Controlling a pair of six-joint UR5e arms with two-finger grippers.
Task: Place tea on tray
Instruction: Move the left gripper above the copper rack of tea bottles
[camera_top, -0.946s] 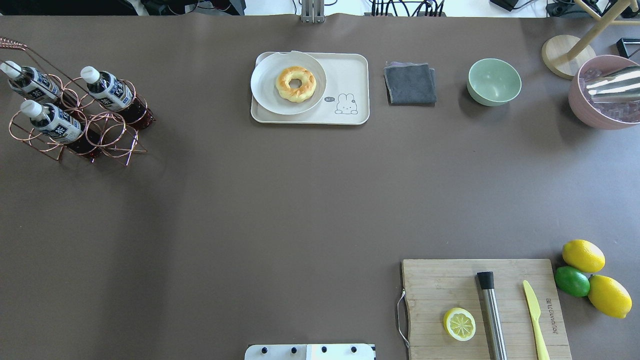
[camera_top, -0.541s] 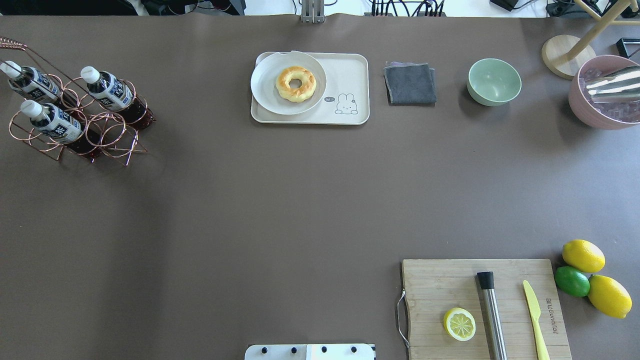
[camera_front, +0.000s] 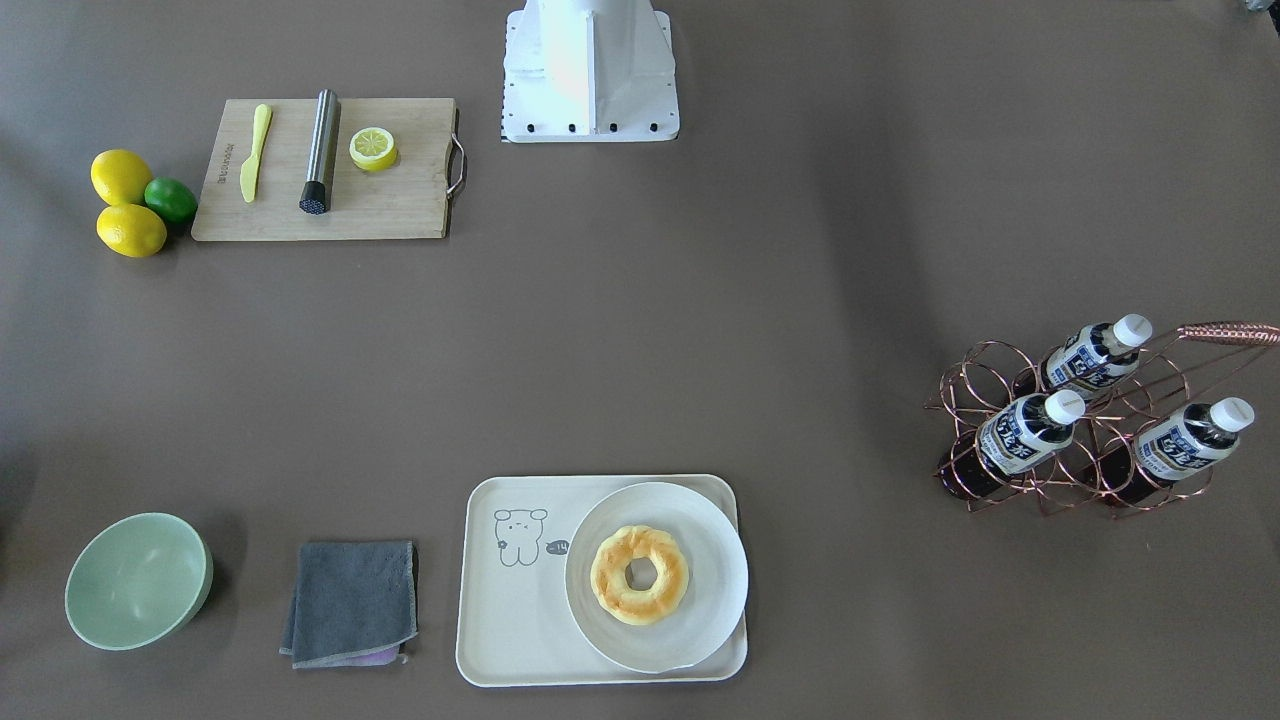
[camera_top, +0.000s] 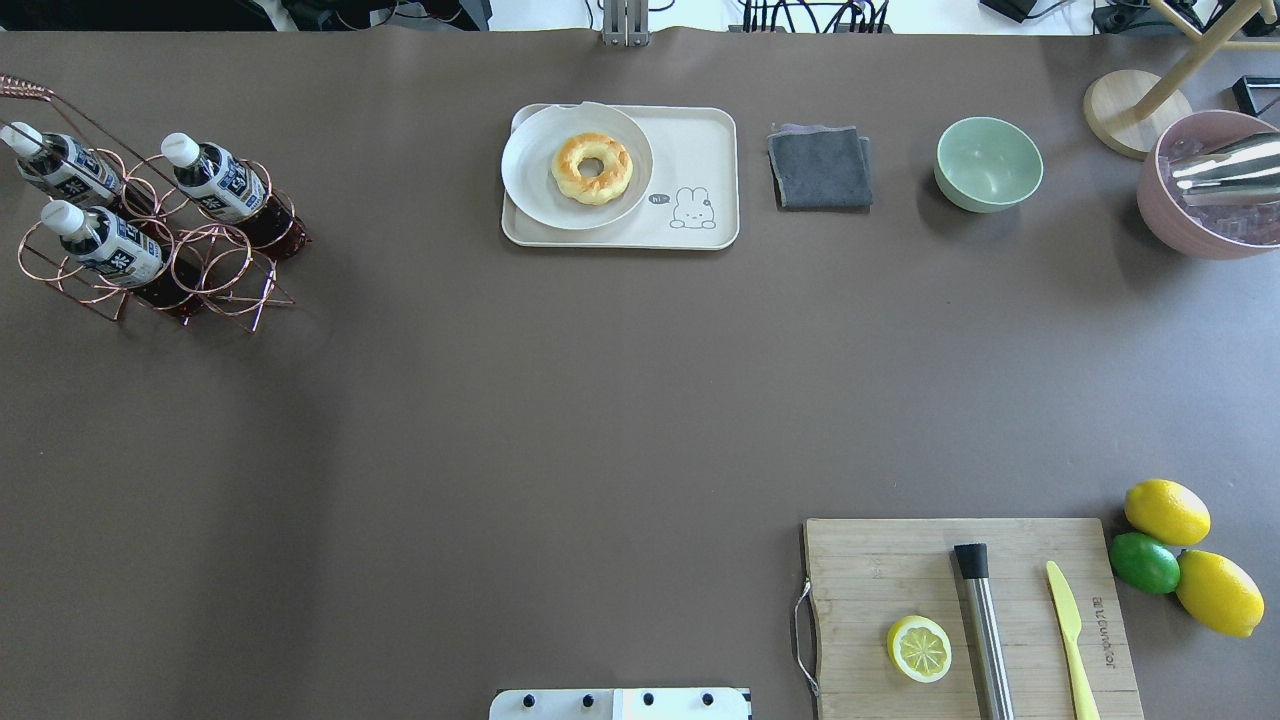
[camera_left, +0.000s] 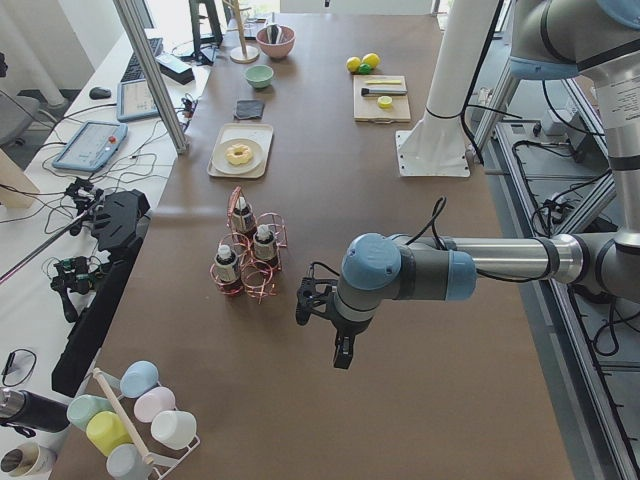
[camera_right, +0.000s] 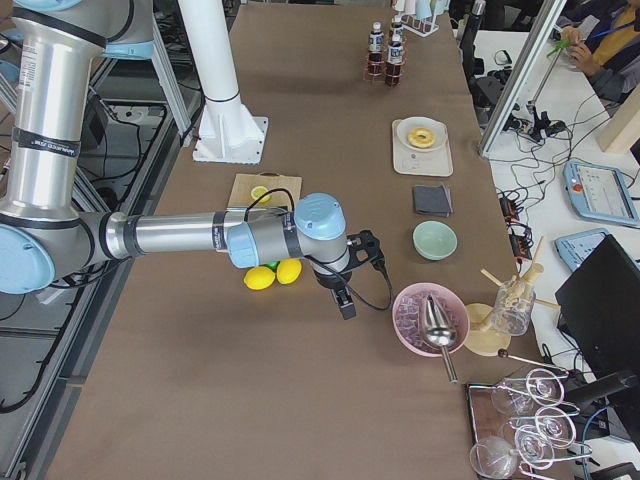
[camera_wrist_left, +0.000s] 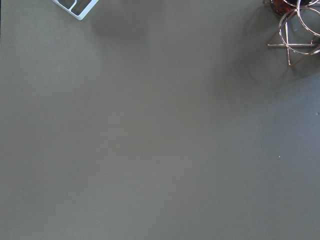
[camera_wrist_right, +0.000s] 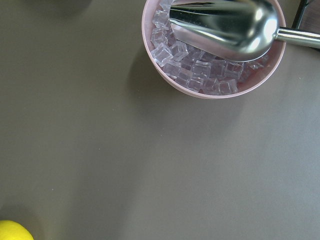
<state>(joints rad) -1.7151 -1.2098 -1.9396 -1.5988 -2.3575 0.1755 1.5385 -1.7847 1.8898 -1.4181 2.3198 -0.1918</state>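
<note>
Because my two grippers appear only in the side cameras, I cannot tell whether either one is spread or pressed together. My left gripper (camera_left: 341, 358) hangs fingers-down over the bare brown table (camera_top: 560, 400). It is near the copper wire rack (camera_front: 1225, 329) but apart from it (my left wrist camera catches only a corner of the rack's rings at its upper right).

The tea bottles (camera_top: 215, 182) are all three in that rack, on the far left part of the table. Each leans in a ring with its white cap uppermost and its dark base low.

The tray (camera_top: 695, 150) lies at the middle of the far edge, well apart from the rack. A round white plate (camera_top: 522, 160) carrying a doughnut (camera_top: 592, 168) covers its left part. The little line drawing shows on the bare right part. Just to the tray's right lie a folded grey cloth (camera_top: 820, 167) and then a green bowl (camera_top: 988, 163).

My right gripper (camera_right: 345, 303) also points down over open table. It is between the lemons (camera_right: 270, 273) beside the cutting board (camera_top: 870, 580) and the pink bowl (camera_wrist_right: 210, 95). That bowl is full of ice cubes, with a metal scoop (camera_wrist_right: 225, 30) resting in it.
</note>
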